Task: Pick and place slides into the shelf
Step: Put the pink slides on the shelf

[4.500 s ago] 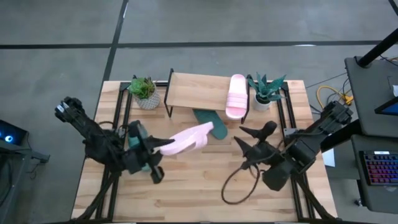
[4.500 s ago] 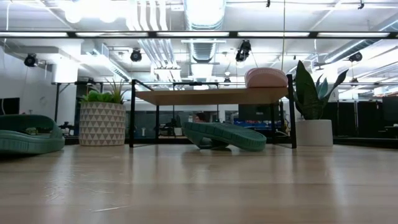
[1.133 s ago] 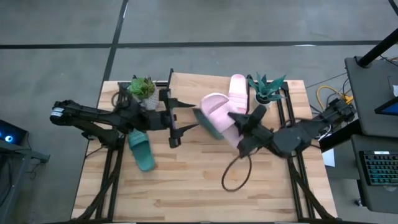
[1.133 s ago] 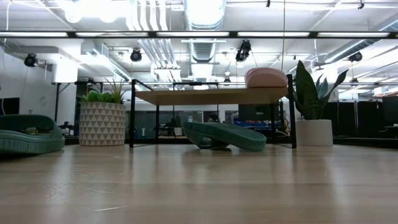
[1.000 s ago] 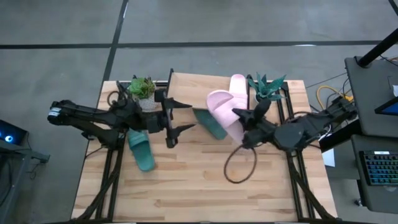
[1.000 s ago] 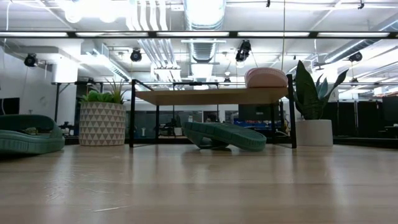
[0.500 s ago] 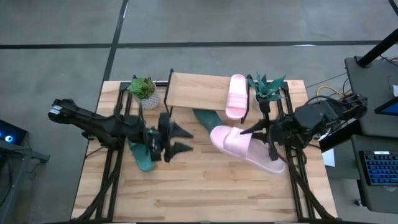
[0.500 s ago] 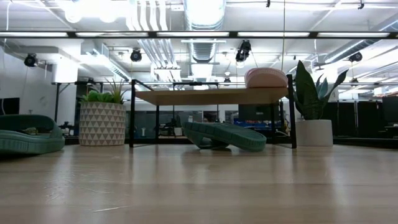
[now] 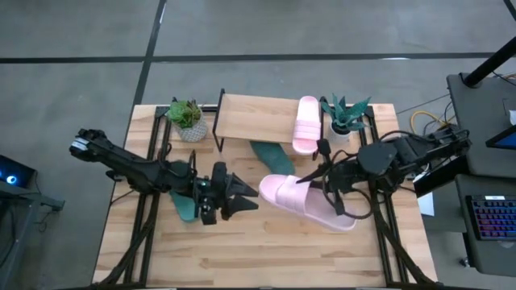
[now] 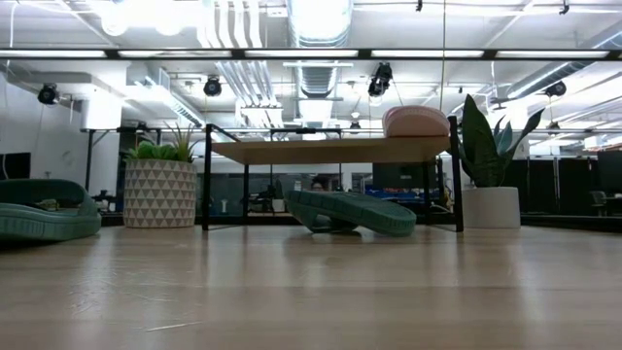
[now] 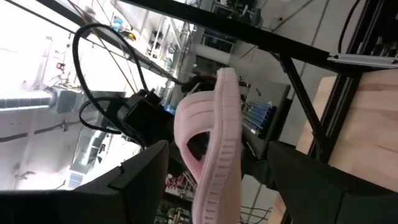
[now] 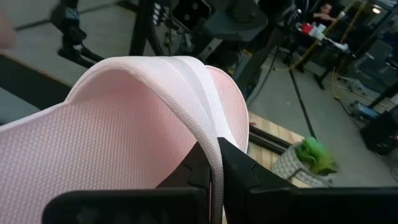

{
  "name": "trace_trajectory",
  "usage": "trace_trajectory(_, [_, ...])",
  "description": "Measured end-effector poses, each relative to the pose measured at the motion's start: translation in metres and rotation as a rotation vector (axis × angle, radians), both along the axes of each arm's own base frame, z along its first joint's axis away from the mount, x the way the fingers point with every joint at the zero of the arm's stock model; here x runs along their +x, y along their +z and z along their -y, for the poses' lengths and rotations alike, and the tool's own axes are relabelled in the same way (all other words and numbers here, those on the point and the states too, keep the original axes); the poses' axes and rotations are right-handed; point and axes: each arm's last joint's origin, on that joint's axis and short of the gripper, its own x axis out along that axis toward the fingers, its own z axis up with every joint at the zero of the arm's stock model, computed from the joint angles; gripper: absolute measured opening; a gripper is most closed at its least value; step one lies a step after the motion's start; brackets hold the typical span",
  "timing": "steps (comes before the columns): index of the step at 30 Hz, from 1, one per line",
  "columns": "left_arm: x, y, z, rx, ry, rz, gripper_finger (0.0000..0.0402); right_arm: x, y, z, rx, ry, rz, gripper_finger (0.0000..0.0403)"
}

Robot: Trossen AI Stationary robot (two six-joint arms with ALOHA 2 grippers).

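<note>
Right tool [image 9: 322,179]: clamped on strap of light pink ribbed rubber slide [image 9: 305,200], mid-surface, lifted. Left tool [image 9: 244,196]: spread wide, empty, just beside slide's toe.

Two pink slides [image 9: 305,201] [image 9: 305,123], two green [image 9: 273,157] [image 9: 182,205] (plus two potted plants [image 9: 187,119] [image 9: 343,117])

The slide [image 9: 305,202] held in the air is light pink, with a fine woven texture on its footbed. A second light pink slide [image 9: 305,124] lies on the shelf [image 9: 250,118], which has a pale wooden top and thin black legs. Two slides [image 9: 272,157] [image 9: 182,205] are dark green. The bench [image 9: 266,246] is light slatted wood. One plant pot [image 10: 158,193] has a white pattern of triangles.
</note>
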Motion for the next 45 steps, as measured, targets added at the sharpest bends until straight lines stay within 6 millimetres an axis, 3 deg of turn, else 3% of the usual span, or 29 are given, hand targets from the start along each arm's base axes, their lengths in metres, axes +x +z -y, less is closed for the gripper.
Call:
trace_trajectory(6, [-0.002,0.002,-0.001,-0.007,0.001,0.004,0.026,0.006,0.002,-0.006,0.044,0.102,0.031,0.0009])
trace_trajectory(16, [-0.001,0.001,0.001,-0.048,-0.073,-0.008,0.026,0.025,-0.008,-0.013,0.027,0.115,0.026,0.0009])
trace_trajectory(40, [0.016,-0.011,0.007,-0.058,-0.107,0.002,0.026,0.028,-0.004,-0.014,0.023,0.155,0.067,0.0009])
trace_trajectory(45, [0.016,-0.011,0.007,-0.075,-0.11,0.001,0.024,0.028,-0.005,-0.014,0.023,0.155,0.064,0.0009])
